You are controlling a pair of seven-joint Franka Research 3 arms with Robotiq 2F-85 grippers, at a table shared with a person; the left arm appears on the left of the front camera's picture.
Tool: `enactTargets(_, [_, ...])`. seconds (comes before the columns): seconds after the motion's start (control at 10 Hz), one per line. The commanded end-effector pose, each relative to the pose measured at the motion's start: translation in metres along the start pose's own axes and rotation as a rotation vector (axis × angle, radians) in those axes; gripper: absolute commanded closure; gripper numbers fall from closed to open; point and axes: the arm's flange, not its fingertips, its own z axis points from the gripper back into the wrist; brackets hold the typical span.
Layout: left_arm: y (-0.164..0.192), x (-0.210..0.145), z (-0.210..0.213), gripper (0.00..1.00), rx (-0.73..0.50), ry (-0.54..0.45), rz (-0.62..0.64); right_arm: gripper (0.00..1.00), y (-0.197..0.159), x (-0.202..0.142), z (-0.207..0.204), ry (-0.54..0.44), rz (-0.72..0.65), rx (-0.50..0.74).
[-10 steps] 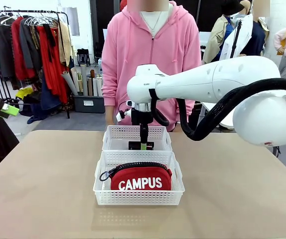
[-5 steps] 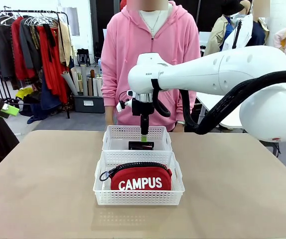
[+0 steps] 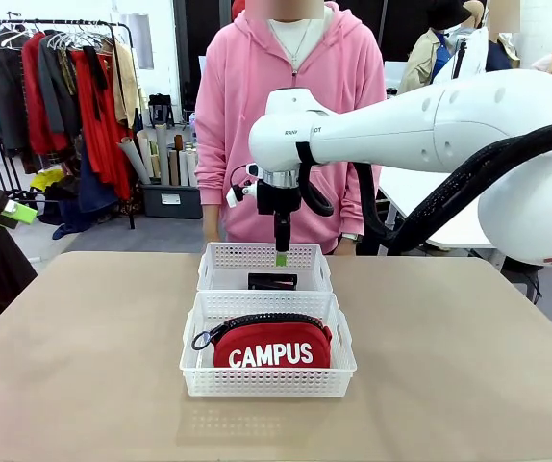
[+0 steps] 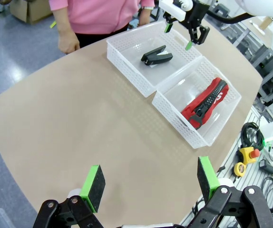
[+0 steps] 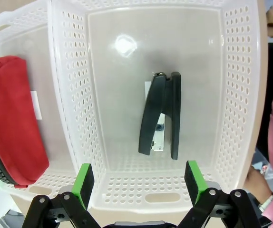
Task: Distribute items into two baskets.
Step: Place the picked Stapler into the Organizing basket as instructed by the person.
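The black stapler [image 3: 272, 281] lies flat in the far white basket [image 3: 257, 253]. Straight above it my right gripper [image 3: 282, 252] hangs open and holds nothing. Looking down in the right wrist view, the stapler [image 5: 162, 116] rests on the basket floor [image 5: 122, 71] between and beyond the green pads of that gripper [image 5: 139, 183]. The red CAMPUS pouch [image 3: 271, 345] fills the near basket [image 3: 268, 383]. My left gripper [image 4: 150, 180] is open high above the bare table, well away from both baskets [image 4: 127, 61], the stapler [image 4: 156, 54] and the pouch [image 4: 205, 102].
A person in a pink hoodie [image 3: 286, 115] stands at the far edge just behind the baskets, one hand [image 4: 70, 43] by the table edge. Bare tan tabletop [image 3: 84, 366] spreads to both sides of the baskets. Cables and a stop button [image 4: 248, 154] lie off the table's edge.
My right gripper has risen straight up out of the far basket, leaving the stapler lying there. Pouch and baskets have not moved.
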Motion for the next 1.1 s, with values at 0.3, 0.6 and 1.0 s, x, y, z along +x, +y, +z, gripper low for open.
enactTargets(0.3, [0.0001,-0.0004,0.0,0.0,-0.009,-0.017,-0.002,0.0,-0.0024,0.001,0.0001,-0.005,-0.004,-0.003])
enactTargets(0.6, [0.0001,-0.0004,0.0,0.0,-0.009,-0.017,-0.002,0.0,-0.0024,0.001,0.0001,-0.005,-0.004,-0.003])
enactTargets(1.0, [0.0001,-0.0004,0.0,0.0,-0.009,-0.017,-0.002,0.0,-0.0024,0.001,0.0001,-0.005,-0.004,-0.003])
